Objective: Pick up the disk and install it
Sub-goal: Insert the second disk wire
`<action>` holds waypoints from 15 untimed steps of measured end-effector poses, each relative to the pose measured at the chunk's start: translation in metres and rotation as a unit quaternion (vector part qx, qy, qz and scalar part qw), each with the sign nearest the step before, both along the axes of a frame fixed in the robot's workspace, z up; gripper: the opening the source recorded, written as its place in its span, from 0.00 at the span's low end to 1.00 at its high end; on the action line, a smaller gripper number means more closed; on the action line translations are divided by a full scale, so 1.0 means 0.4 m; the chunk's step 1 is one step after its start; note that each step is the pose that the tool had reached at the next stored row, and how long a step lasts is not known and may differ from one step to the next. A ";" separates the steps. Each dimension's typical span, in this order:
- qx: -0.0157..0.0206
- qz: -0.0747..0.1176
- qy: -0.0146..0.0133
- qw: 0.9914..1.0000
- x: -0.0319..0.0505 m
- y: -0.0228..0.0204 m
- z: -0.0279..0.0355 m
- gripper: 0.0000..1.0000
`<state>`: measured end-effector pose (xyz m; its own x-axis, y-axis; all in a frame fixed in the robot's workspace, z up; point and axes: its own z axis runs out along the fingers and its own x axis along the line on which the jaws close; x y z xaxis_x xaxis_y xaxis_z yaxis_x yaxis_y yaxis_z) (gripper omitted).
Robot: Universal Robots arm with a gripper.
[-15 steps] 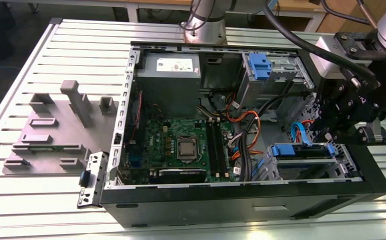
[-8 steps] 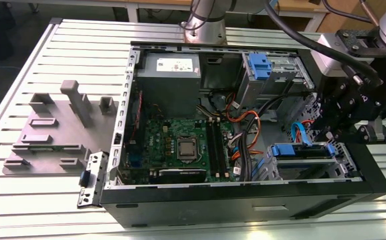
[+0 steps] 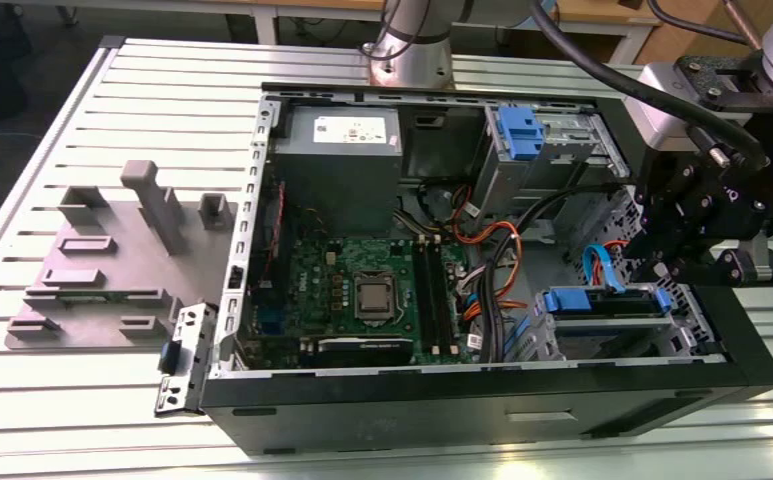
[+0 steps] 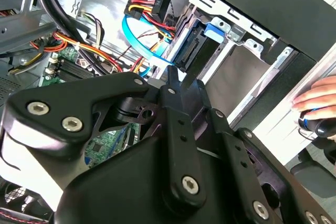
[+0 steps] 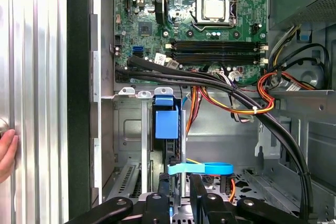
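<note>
- Gripper [image 5: 178,203] is by the end of the disk [image 5: 169,129], which sits on edge in the drive cage [image 3: 613,335] at the exterior view's right, near corner of the open case [image 3: 493,400].
- Blue rail faces the motherboard [image 5: 210,19].
- Judgement: keep the disk square to the cage walls and push it in slowly.
- Blue cable [image 5: 202,169] lies close beside the fingers, a likely snag.

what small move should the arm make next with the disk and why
Probably a short, straight push along the slot. In the first wrist view the gripper sits right at the disk, which stands on edge in the metal drive cage with its blue end outward. A blue cable loops close by, so sideways motion looks risky.
</note>
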<state>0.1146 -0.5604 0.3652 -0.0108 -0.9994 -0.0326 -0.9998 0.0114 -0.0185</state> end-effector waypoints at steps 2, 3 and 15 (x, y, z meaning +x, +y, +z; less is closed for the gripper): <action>0.000 0.000 0.000 1.000 0.000 0.000 0.000 0.30; 0.000 0.000 0.000 1.000 0.000 0.000 0.000 0.30; 0.000 0.000 0.000 1.000 0.001 0.030 -0.001 0.30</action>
